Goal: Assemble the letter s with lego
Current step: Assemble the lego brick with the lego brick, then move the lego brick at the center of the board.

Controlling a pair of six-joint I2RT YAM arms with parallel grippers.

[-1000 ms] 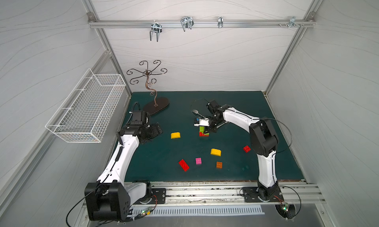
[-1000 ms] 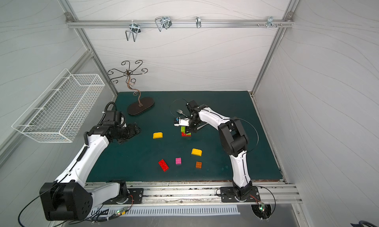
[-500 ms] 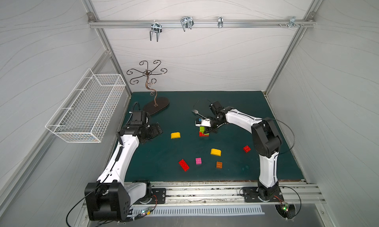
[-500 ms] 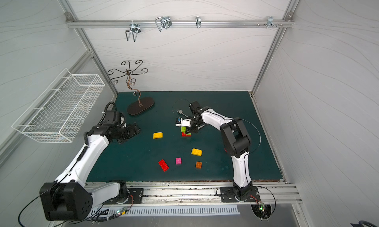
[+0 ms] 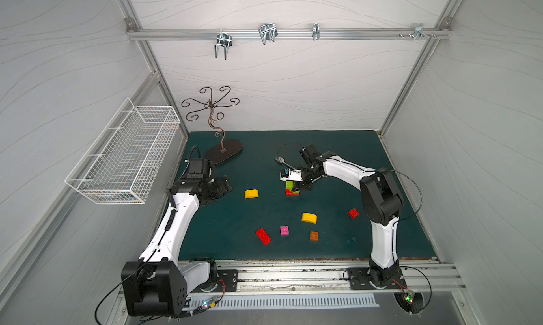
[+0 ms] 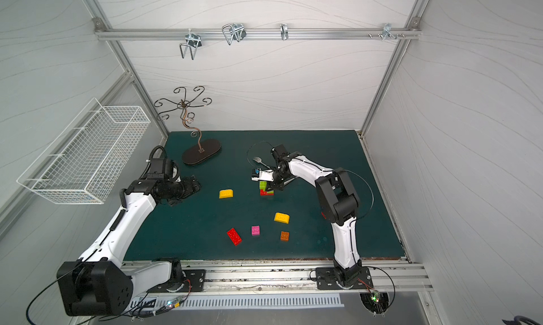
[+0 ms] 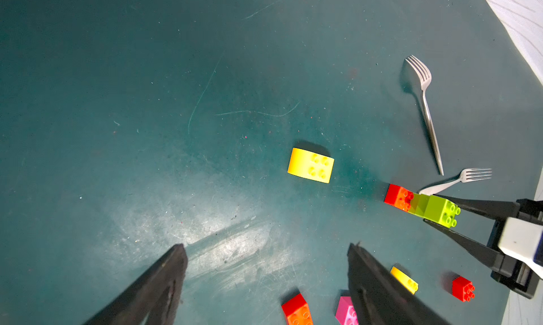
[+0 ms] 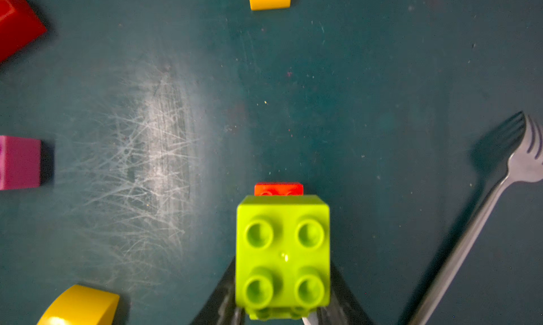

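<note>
I have the green counter [image 5: 338,150] filling the lower middle of both top views. My left gripper [image 7: 266,247] sits at the counter's left edge, fingers spread wide with nothing between them. My right gripper [image 5: 297,188] is just below the centre of the frame. Its fingers [image 8: 223,303] press against both sides of the lime green brick [image 8: 282,250], grasping it. That brick sits on another lime green brick, on top of a red brick [image 8: 278,189] which rests on the counter. Two forks lie near this stack: a fork [image 7: 423,103] clear of everything, and a second fork [image 7: 458,179] whose handle end is hidden behind the stack. The loose lego all lies apart: a yellow rounded brick [image 5: 251,193] left of the stack and a second yellow brick [image 5: 309,217] below it. Lower still, in a row, are a long red brick [image 5: 263,236], a pink brick [image 5: 284,230] and an orange brick [image 5: 314,235], with a small red brick [image 5: 353,213] off to the right
</note>
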